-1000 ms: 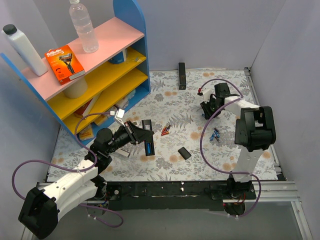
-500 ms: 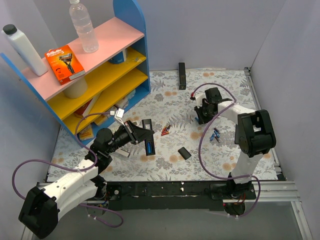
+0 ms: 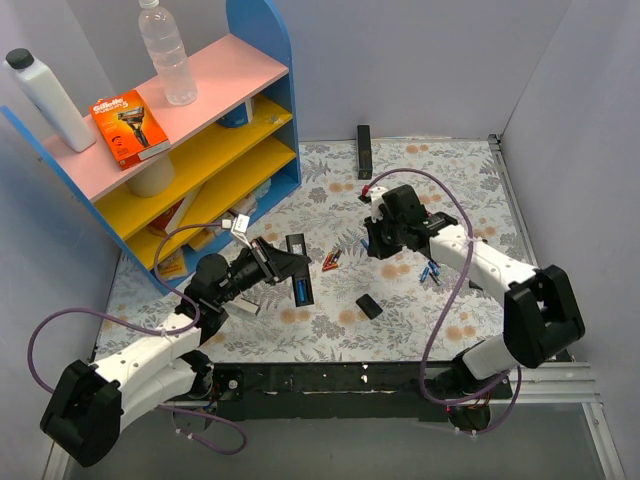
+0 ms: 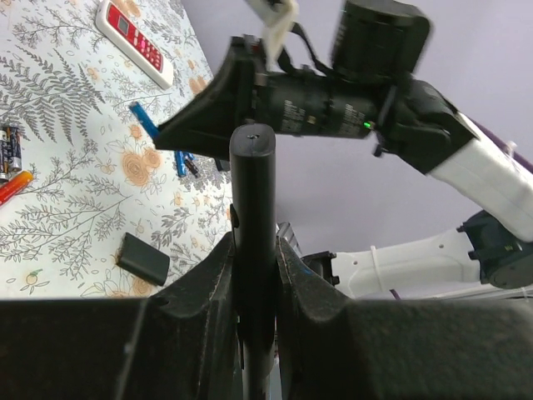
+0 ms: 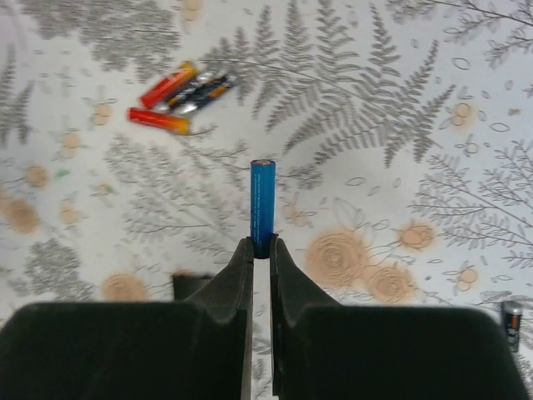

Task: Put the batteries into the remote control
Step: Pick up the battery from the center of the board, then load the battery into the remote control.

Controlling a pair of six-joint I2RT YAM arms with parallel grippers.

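My left gripper (image 3: 272, 267) is shut on the black remote control (image 3: 297, 272) and holds it tilted above the table; a blue battery (image 3: 299, 293) lies in its open compartment. In the left wrist view the remote (image 4: 252, 192) stands edge-on between the fingers. My right gripper (image 3: 378, 241) is over the middle of the table, right of the remote. It is shut on a blue battery (image 5: 262, 206) that sticks out past the fingertips. More blue batteries (image 3: 432, 270) lie on the table to the right. The black battery cover (image 3: 369, 306) lies near the front.
Red/orange cells (image 3: 331, 260) lie between the two grippers, also in the right wrist view (image 5: 175, 96). A second black remote (image 3: 365, 150) lies at the back. A red-and-white remote (image 4: 133, 43) shows in the left wrist view. The coloured shelf unit (image 3: 215, 150) stands at the left.
My right arm has swung left from the right side toward the table's middle, carrying the blue battery closer to the remote. The left arm and remote have barely moved.
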